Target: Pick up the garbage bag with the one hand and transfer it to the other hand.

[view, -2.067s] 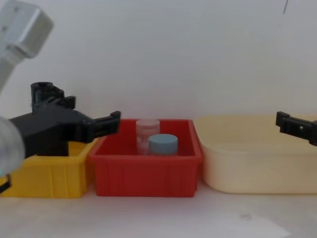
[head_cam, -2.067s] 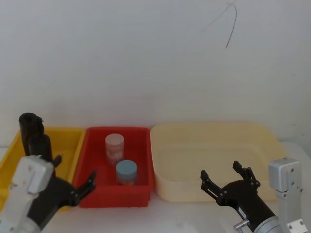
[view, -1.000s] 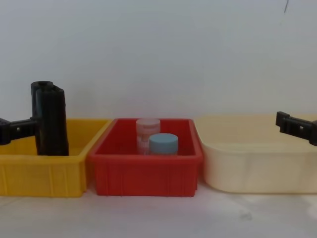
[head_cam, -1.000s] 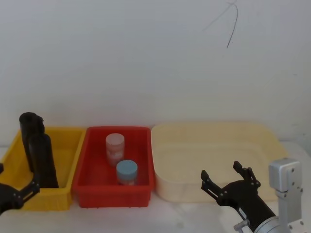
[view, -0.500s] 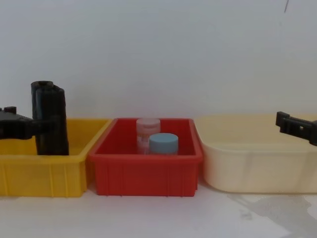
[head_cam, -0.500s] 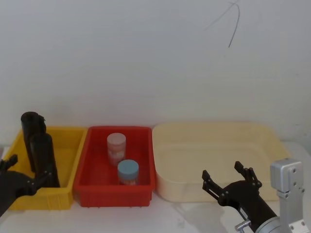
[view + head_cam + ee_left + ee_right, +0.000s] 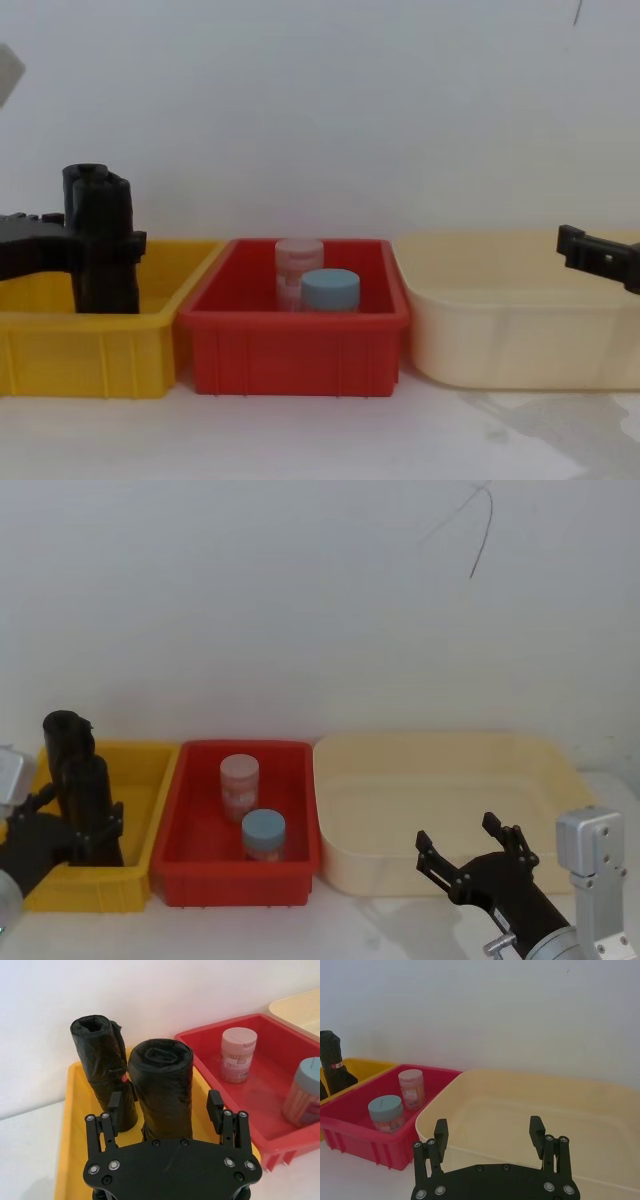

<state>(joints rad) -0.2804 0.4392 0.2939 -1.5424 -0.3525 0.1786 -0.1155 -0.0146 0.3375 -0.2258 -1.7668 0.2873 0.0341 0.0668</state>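
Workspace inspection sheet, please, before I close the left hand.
Surface: white table, carrying three bins in a row.
Job's things: garbage bag upright in yellow bin, beside a second black roll.
Clutter: red bin holding pink-lidded jar and blue-lidded jar; cream tub to its right.
Hands: left hand open, fingers on either side of the garbage bag; right hand open, in front of the cream tub.
Cables: nothing seen.
Surroundings: white wall with a thin dark line.
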